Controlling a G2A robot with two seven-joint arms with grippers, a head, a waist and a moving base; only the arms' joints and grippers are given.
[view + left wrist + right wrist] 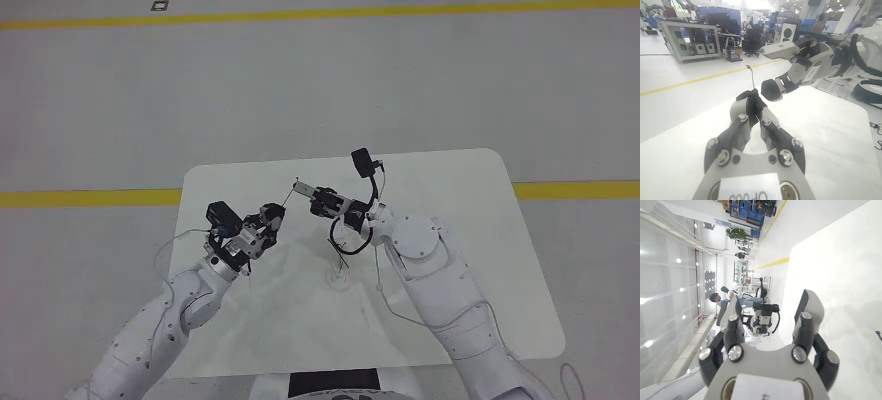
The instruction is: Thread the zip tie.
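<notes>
The left arm angles in above the white round-cornered bench [450, 200], its pincer [754, 94] pressed together on a thin black plastic zip tie [752, 77] that juts from the fingertips. The right arm faces it, pincer [766, 72] spread wide just beside the tie.

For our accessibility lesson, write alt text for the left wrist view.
The left end effector, shut, pinches a thin black zip tie that stands up from its grip. The right end effector hangs open close beside it, over a white table.
</notes>
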